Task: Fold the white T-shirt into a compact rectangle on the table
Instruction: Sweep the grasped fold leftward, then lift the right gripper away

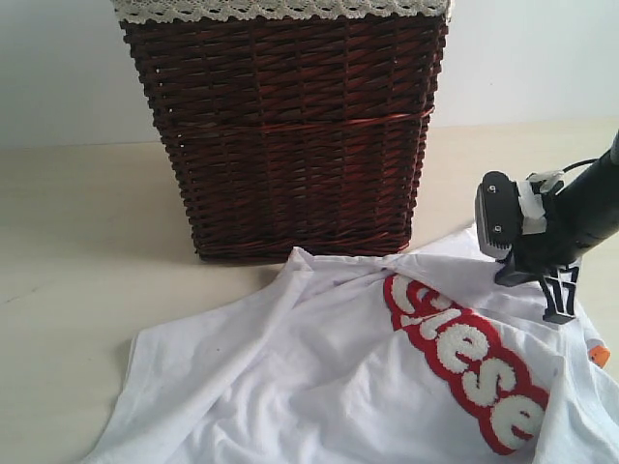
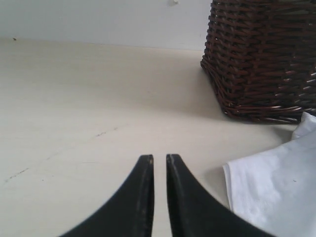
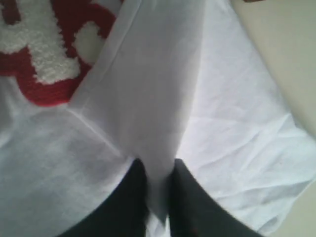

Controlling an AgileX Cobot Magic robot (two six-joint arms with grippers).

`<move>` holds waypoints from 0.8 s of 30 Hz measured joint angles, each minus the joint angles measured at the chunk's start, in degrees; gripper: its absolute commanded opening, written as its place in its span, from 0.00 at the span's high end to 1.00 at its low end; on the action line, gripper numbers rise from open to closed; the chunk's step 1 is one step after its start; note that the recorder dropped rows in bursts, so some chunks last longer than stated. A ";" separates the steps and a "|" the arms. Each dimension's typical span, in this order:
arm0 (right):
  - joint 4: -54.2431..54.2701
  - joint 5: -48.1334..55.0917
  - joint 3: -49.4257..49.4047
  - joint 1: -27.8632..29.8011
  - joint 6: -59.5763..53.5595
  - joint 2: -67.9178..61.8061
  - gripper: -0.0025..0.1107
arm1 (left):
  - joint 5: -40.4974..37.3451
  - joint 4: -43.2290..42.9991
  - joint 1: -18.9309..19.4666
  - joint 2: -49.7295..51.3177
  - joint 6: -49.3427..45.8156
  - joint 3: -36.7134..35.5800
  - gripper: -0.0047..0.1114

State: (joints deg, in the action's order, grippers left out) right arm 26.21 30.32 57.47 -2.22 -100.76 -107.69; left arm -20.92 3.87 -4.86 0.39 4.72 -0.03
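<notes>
Beige table [image 1: 77,242] holds crumpled T-shirt [image 1: 319,387] before basket [image 1: 290,135]. Shirt fold pinched in right gripper [image 3: 158,170]; left gripper [image 2: 159,160] nearly closed, empty, over bare table beside shirt edge.

Dark brown rectangular wicker basket [image 1: 290,135]: stands on the wide pale beige flat table [image 1: 68,242], back centre, before the wall [image 1: 58,68].
Large white cotton T-shirt [image 1: 319,387]: spread on the table in front of the basket, its far edge at the basket's base.
Black right gripper [image 3: 159,170]: over the shirt's right side, a cloth fold between its fingers.
Black left gripper [image 2: 159,159]: over bare table, near a shirt corner.
</notes>
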 measured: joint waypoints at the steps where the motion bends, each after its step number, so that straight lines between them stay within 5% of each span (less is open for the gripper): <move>1: 0.56 -0.22 0.00 0.00 0.15 0.00 0.98 | 0.00 0.00 0.00 0.00 0.00 0.00 0.86; 16: 17.79 -24.99 7.49 0.00 -0.67 -0.75 0.97 | 0.00 0.00 0.00 0.00 0.00 0.00 0.86; 24: 23.52 -28.95 16.42 0.00 1.01 -10.74 0.46 | 0.00 0.00 0.00 0.00 0.00 0.00 0.86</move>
State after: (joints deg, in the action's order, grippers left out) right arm 49.72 1.37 73.88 -2.22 -99.74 -118.43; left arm -20.92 3.87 -4.86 0.39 4.72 -0.03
